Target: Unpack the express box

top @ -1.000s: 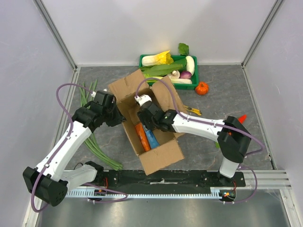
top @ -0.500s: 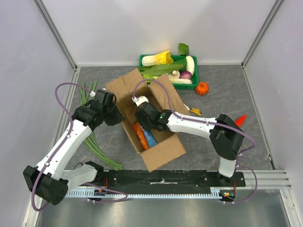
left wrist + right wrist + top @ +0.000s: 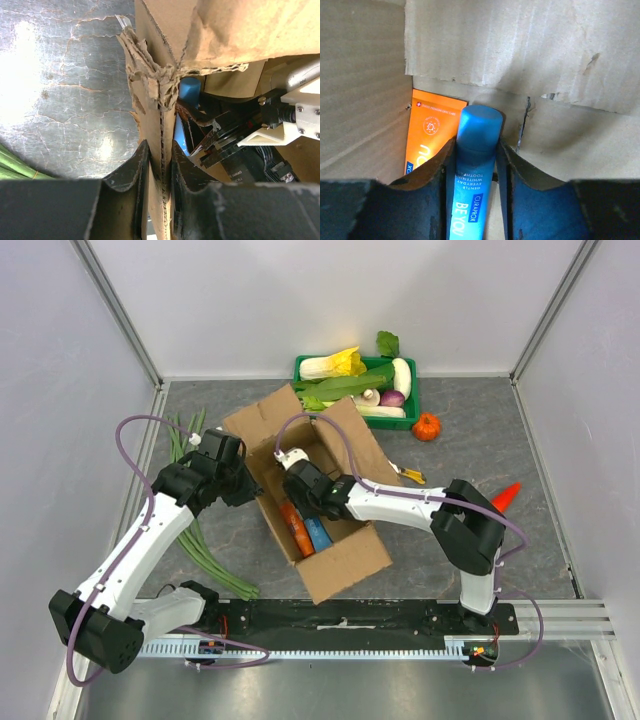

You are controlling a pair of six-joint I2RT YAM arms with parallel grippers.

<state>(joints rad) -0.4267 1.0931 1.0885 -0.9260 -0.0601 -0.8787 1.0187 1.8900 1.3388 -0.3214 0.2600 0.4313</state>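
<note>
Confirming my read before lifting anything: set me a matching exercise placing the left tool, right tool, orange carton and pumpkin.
1 left tool
2 right tool
3 orange carton
4 pumpkin

A beside the green tray
B clamped on express box wall
C astride the blue tube
D inside the box, beside the tube

Pairs: 1-B, 2-C, 3-D, 4-A

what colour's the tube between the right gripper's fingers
Blue tube with white lettering; best in right wrist view.
</note>
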